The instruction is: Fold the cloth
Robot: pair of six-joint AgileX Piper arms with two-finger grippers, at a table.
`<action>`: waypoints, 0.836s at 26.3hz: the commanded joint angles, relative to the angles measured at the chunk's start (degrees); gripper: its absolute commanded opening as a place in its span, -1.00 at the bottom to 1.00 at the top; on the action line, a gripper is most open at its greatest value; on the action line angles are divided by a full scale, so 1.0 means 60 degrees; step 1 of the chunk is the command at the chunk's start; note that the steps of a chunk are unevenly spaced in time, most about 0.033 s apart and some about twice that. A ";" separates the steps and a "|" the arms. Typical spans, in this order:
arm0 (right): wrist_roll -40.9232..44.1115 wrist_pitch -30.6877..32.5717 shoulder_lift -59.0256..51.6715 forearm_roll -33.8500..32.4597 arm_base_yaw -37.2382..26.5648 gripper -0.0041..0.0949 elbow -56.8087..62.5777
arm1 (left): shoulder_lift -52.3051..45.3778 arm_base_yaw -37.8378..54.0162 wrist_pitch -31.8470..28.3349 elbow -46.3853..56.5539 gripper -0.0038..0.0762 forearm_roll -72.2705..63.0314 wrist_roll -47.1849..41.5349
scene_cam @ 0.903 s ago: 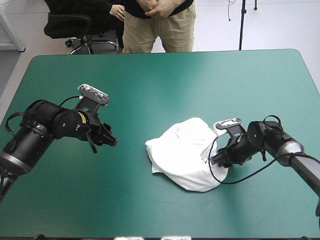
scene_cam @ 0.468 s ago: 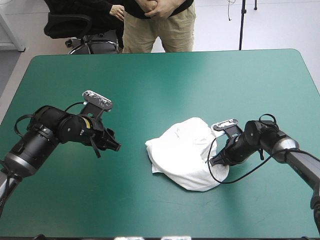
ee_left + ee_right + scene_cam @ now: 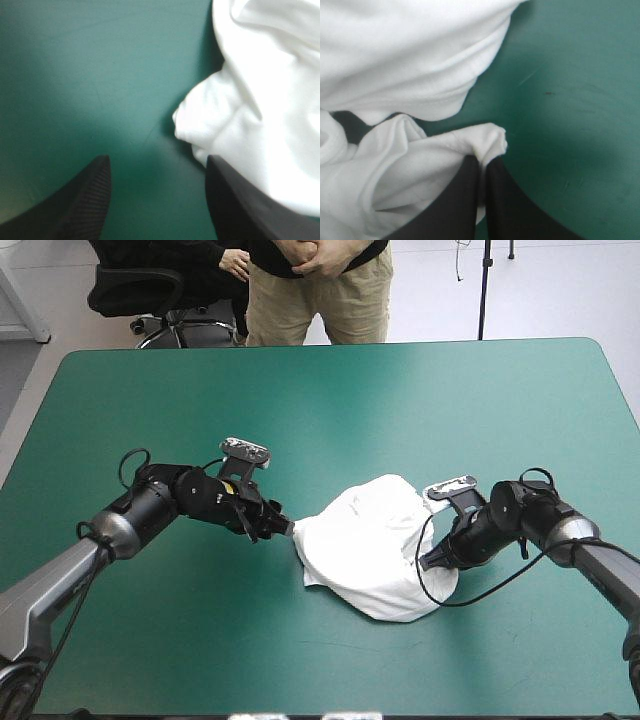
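The white T-shirt (image 3: 372,545) lies as a crumpled heap right of the table's middle. My left gripper (image 3: 281,528) reaches its left edge, low over the teal-green cover. In the left wrist view its black fingers (image 3: 87,200) stand apart, and a fold of the T-shirt (image 3: 250,100) lies just ahead. My right gripper (image 3: 432,562) sits at the heap's right edge. In the right wrist view its fingers (image 3: 465,200) are all but shut, with a corner of the T-shirt (image 3: 490,140) pinched between them.
A person stands beyond the table's far edge (image 3: 330,343), hands clasped, not over the top. Bare teal-green cover (image 3: 150,640) spreads wide to the left and front of the heap.
My left arm has swung right across the table, from well left of the heap to its left edge. The right gripper and the T-shirt have hardly moved.
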 commanded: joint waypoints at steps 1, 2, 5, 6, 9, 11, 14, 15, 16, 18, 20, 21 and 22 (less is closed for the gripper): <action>-0.0051 -0.0109 -0.0380 0.0049 -0.0007 -0.93 -0.0261 | 0.0318 -0.0018 -0.0599 -0.0224 0.14 -0.0350 0.0121; -0.0051 -0.0109 -0.0380 0.0049 -0.0007 -0.93 -0.0261 | 0.0471 -0.0018 -0.0647 -0.0224 0.14 -0.0536 0.0238; -0.0051 -0.0143 -0.0380 0.0049 -0.0007 -0.94 -0.0261 | 0.0743 -0.0018 -0.0773 -0.0224 0.14 -0.1447 0.0867; -0.0051 -0.0143 -0.0380 0.0049 -0.0007 -0.94 -0.0261 | 0.0810 -0.0018 -0.0798 -0.0224 0.14 -0.1835 0.1161; -0.0051 -0.0143 -0.0380 0.0049 -0.0007 -0.93 -0.0261 | 0.0825 -0.0018 -0.0811 -0.0224 0.14 -0.2833 0.1970; -0.0051 -0.0143 -0.0380 0.0049 -0.0007 -0.94 -0.0261 | 0.0847 -0.0018 -0.0792 -0.0224 0.14 -0.3132 0.2360; -0.0051 -0.0143 -0.0380 0.0070 -0.0007 -0.94 -0.0261 | 0.1075 -0.0018 -0.0744 -0.0224 0.14 -0.3170 0.2378; -0.0051 -0.0143 -0.0380 0.0071 -0.0007 -0.94 -0.0261 | 0.1189 -0.0018 -0.0669 -0.0224 0.14 -0.3266 0.2449; -0.0051 -0.0143 -0.0380 0.0071 -0.0007 -0.94 -0.0261 | 0.1325 -0.0036 -0.0570 -0.0224 0.14 -0.3456 0.2692; -0.0051 -0.0143 -0.0380 0.0084 -0.0007 -0.94 -0.0261 | 0.1791 -0.0036 -0.0471 -0.0224 0.14 -0.4082 0.3380; -0.0029 -0.0143 -0.0380 0.0084 -0.0007 -0.94 -0.0261 | 0.2125 -0.0036 -0.0558 -0.0224 0.13 -0.4528 0.3898; -0.0029 -0.0143 -0.0380 0.0084 -0.0007 -0.94 -0.0261 | 0.2174 -0.0036 -0.0558 -0.0224 0.12 -0.4648 0.4028; -0.0029 -0.0143 -0.0380 0.0118 -0.0007 -0.94 -0.0261 | 0.2245 -0.0036 -0.0540 -0.0224 0.02 -0.4817 0.4132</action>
